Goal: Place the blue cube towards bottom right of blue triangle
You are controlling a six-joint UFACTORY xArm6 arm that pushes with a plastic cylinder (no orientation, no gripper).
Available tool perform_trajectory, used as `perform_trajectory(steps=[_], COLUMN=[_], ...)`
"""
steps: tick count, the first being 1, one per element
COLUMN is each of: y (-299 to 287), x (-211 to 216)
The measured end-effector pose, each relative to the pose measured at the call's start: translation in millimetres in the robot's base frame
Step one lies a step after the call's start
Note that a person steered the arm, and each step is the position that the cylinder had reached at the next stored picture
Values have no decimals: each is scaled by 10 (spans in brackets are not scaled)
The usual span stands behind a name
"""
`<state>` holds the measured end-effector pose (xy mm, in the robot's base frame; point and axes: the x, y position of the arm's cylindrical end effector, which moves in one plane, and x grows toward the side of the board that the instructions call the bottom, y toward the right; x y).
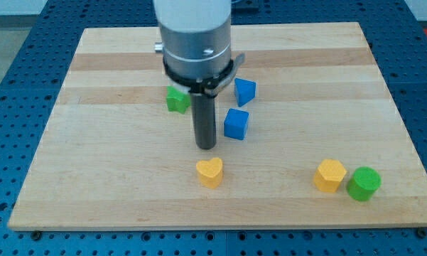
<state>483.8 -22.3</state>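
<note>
The blue cube (236, 124) sits near the board's middle. The blue triangle (244, 91) lies just above it and slightly to the view's right, a small gap between them. My tip (206, 146) is the lower end of the dark rod, standing just left of the blue cube and a little below its level, not touching it. The arm's grey body (195, 35) hangs over the upper middle of the board and hides what is behind it.
A green block (176, 99) shows partly behind the rod, at the view's left of the triangle. A yellow heart (209, 172) lies below my tip. A yellow hexagon-like block (330, 176) and a green cylinder (363, 184) sit at the bottom right. The wooden board (92, 142) ends near them.
</note>
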Motion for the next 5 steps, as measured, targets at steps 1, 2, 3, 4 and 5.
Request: perform_trajectory(steps=[1, 2, 3, 4, 5], y=[295, 568, 599, 595, 697], x=[-231, -303, -286, -119, 68])
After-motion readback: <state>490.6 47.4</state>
